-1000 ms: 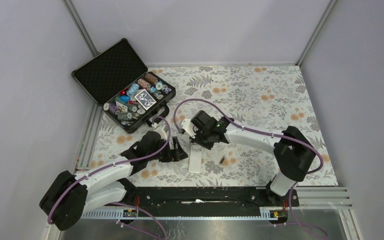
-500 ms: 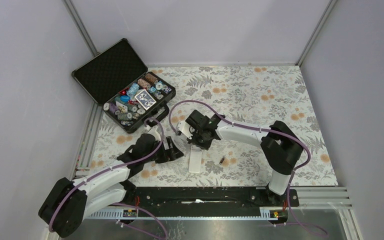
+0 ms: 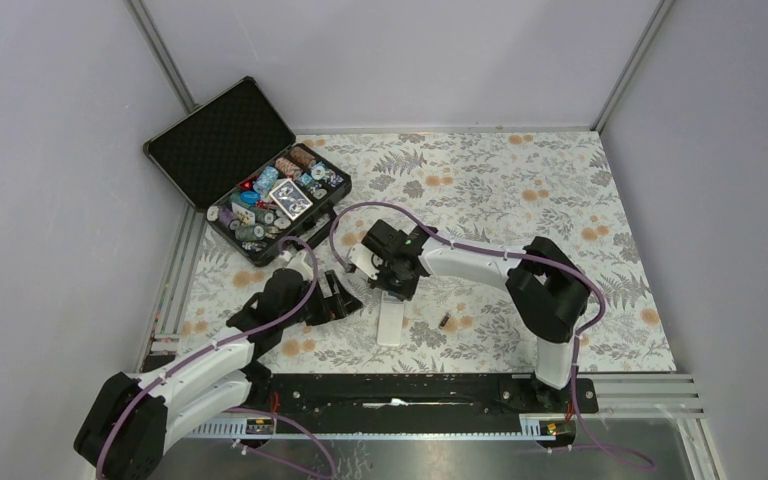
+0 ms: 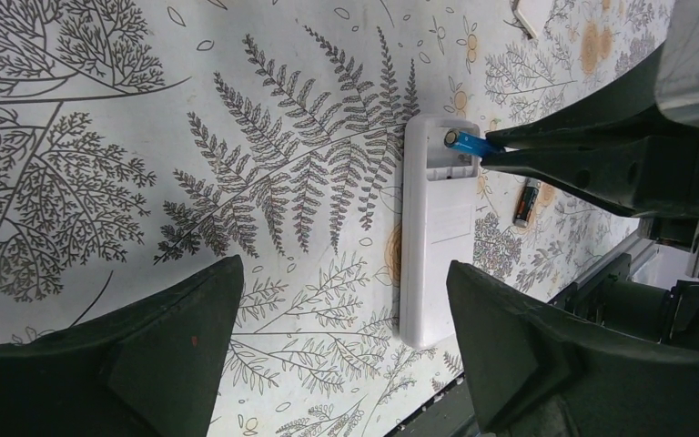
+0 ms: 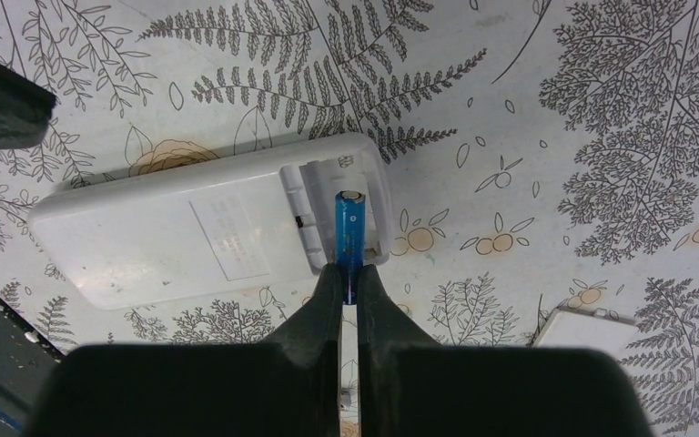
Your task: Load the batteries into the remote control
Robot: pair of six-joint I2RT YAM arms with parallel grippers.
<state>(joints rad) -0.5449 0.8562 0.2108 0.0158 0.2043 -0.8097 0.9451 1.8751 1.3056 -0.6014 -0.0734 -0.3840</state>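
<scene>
The white remote control point(image 3: 391, 323) point(image 4: 435, 250) point(image 5: 182, 232) lies back up on the patterned mat, its battery compartment uncovered at the far end. My right gripper point(image 5: 349, 278) point(image 3: 397, 290) is shut on the blue battery point(image 5: 349, 229) point(image 4: 466, 142), whose free end points into that compartment. The dark reddish battery point(image 3: 444, 321) point(image 4: 524, 202) lies loose on the mat right of the remote. My left gripper point(image 4: 341, 273) point(image 3: 345, 298) hangs open just left of the remote, with nothing between its fingers.
A small white cover piece point(image 5: 588, 331) lies on the mat beside the right gripper. An open black case point(image 3: 222, 140) holding poker chips point(image 3: 278, 190) stands at the back left. The black base rail point(image 3: 410, 390) runs along the near edge.
The right gripper has moved slightly down with the blue battery, over the remote's far end. The left gripper has drawn back to the left, away from the remote.
</scene>
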